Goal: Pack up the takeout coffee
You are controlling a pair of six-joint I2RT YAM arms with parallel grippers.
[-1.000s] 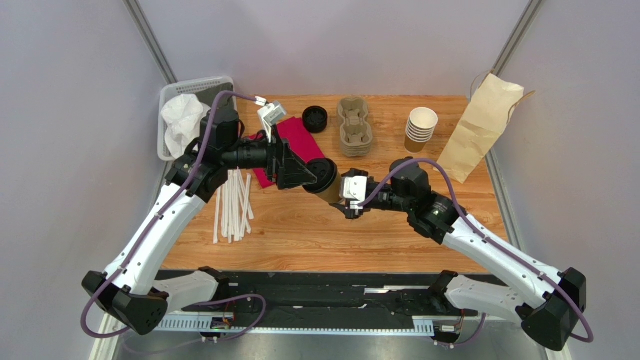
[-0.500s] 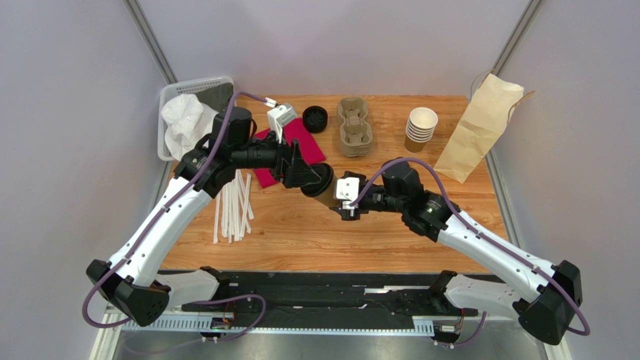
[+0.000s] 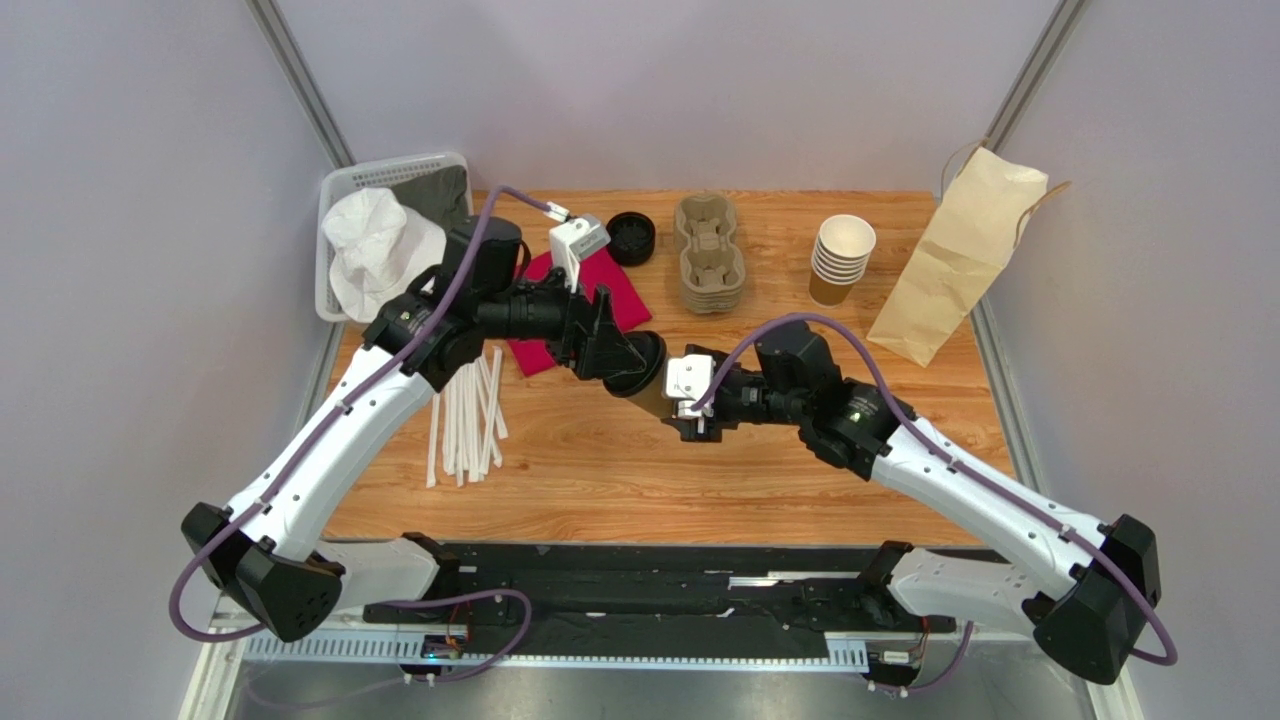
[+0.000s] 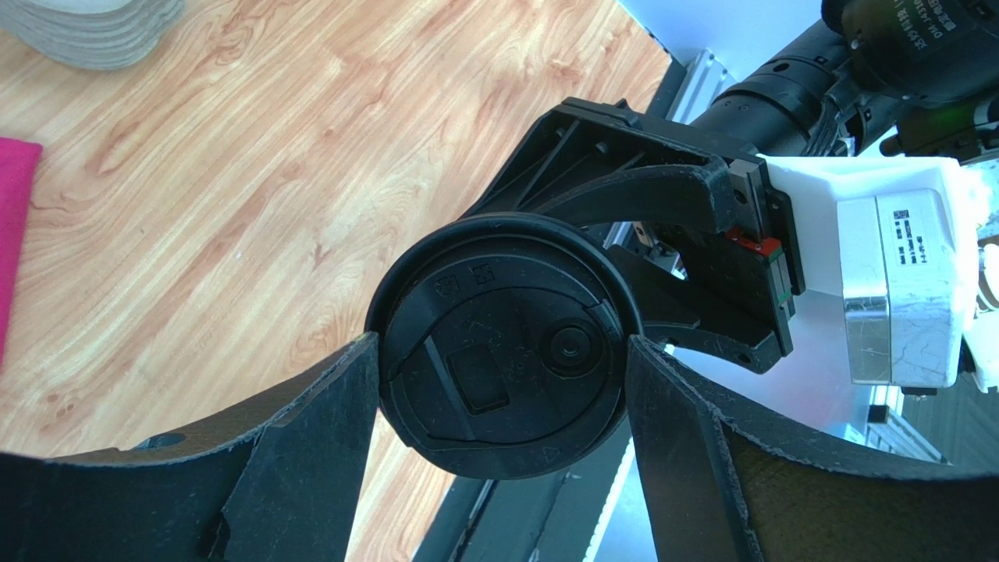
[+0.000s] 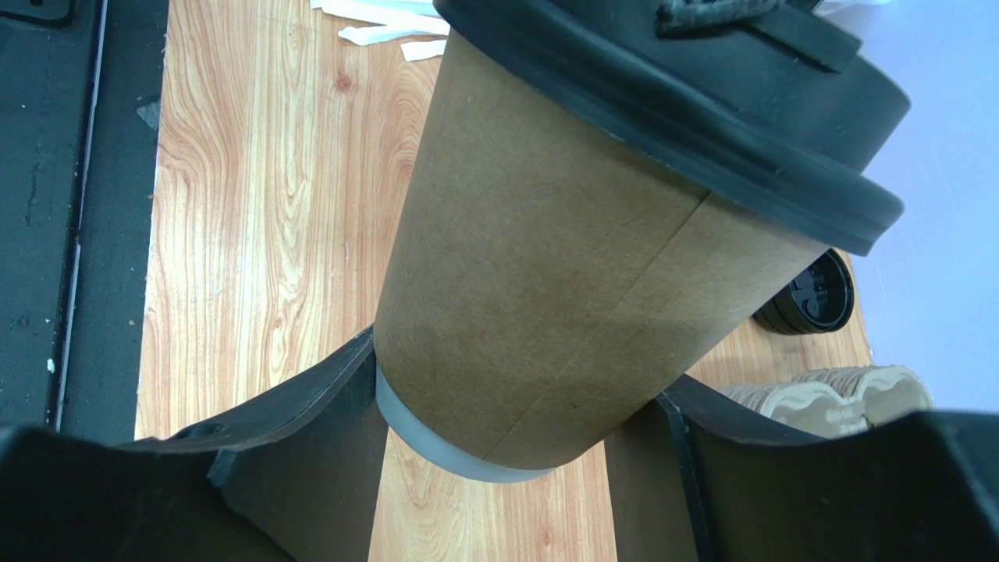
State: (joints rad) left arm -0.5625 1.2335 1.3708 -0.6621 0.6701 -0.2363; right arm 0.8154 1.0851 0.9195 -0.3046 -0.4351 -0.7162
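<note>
Here the cup (image 5: 528, 269) tilts lid (image 4: 469, 293) toward the left tool (image 4: 504, 357), which straddles it — grip unclear; right tool (image 5: 516, 392) holds its base.

Seen from above, the takeout coffee (image 3: 649, 365), pinched between left gripper (image 4: 504, 345) and right gripper (image 5: 516, 375), blocks mid-table. From it, bare wood lies open from 5 to 7 o'clock. Straws (image 3: 469, 413) lie between 8 and 9, red cloth (image 3: 619, 293) at 11, loose lid (image 3: 631, 237) at 12, cup carrier (image 3: 709, 255) at 1, and cup stack (image 3: 843, 258) and paper bag (image 3: 957, 255) at 2.
</note>
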